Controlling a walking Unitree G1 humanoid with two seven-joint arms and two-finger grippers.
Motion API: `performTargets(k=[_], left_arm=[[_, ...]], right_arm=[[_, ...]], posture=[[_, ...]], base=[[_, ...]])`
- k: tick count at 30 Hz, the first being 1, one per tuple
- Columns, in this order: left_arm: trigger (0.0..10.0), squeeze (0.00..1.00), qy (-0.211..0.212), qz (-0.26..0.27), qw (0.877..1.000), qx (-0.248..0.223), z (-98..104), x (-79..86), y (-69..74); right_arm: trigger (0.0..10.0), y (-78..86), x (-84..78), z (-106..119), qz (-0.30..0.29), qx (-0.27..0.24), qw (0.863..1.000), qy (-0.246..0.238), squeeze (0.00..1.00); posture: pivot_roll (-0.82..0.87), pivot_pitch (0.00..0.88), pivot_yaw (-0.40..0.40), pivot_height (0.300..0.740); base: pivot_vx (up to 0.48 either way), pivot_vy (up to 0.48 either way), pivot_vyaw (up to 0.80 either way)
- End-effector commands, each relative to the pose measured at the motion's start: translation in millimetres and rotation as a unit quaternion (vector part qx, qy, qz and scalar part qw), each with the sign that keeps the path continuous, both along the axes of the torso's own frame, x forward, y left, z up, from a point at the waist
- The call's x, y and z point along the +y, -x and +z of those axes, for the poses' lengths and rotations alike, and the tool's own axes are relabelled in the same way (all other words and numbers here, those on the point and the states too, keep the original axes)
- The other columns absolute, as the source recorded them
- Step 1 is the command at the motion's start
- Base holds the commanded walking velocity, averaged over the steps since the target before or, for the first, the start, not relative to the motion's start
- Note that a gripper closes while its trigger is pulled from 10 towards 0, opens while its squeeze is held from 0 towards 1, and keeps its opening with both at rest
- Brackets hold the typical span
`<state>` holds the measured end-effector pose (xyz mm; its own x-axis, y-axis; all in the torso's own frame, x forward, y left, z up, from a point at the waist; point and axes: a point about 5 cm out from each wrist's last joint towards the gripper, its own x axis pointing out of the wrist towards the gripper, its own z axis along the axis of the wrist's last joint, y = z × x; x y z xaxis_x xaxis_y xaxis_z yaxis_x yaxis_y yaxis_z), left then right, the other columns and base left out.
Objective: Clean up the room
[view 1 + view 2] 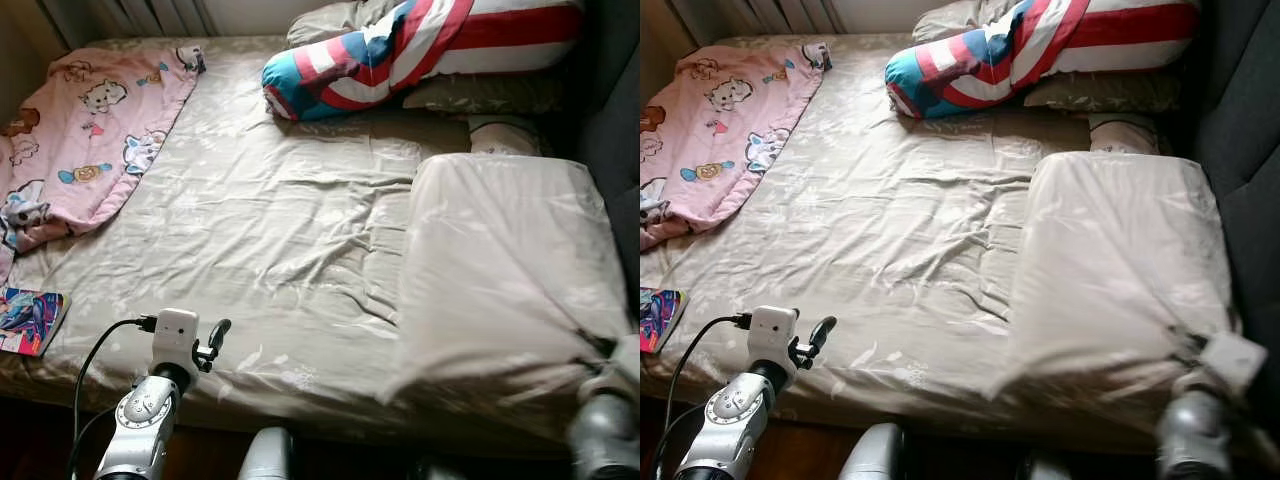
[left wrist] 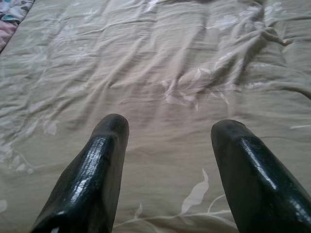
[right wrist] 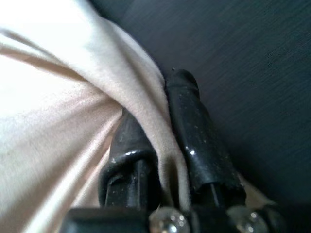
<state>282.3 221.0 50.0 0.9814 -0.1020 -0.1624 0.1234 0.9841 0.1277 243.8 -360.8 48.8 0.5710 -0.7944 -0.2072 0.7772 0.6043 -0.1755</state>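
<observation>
**Bedmaking: beige cover held at its near right corner**

Cover (image 1: pixel 500 270), pale and glossy, lies folded over the bed's right side, creased and bunched toward the near edge. The right gripper (image 3: pixel 167 145) has its fingers clamped on that corner fabric. The left gripper (image 2: pixel 170 165) hovers over the near left sheet (image 1: pixel 280 230), fingers apart. Spreading comes next, probably by drawing the cover leftward.

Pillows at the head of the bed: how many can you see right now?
3: a striped pillow on top, a beige pillow under it, and a smaller one peeking out behind the folded sheet in the right gripper. More may be hidden.
</observation>
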Motion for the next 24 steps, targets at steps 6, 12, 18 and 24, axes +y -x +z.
performTargets(k=[6, 12, 18, 24], left_arm=[[10.0, 0.0, -0.002, 0.005, 1.0, 0.013, -8, 3.2, 6.8], [10.0, 0.0, -0.003, 0.003, 1.0, 0.015, -9, 3.1, 7.1], [10.0, 0.0, -0.002, 0.003, 1.0, 0.015, -9, 1.2, 5.8], [10.0, 0.0, 0.026, 0.022, 0.999, 0.014, -11, -2.6, 2.1]], right_arm=[[10.0, 14.0, -24.9, 16, -0.061, -0.02, 0.997, 0.033, 0.0], [10.0, 4.5, -10.0, 10, -0.026, -0.023, 0.999, 0.013, 0.0], [10.0, -20.3, 21.2, 10, 0.089, -0.068, 0.994, -0.022, 0.0], [10.0, -45.0, 68.5, 5, 0.242, -0.098, 0.962, -0.076, 0.0]], posture=[[0.08, 0.171, 0.045, 0.662], [0.08, 0.171, 0.046, 0.662], [0.08, 0.164, 0.04, 0.662], [0.07, 0.142, 0.023, 0.662]], base=[[0.0, 0.0, 0.0], [0.0, 0.0, 0.0], [0.0, 0.0, 0.0], [0.0, 0.0, 0.0]])
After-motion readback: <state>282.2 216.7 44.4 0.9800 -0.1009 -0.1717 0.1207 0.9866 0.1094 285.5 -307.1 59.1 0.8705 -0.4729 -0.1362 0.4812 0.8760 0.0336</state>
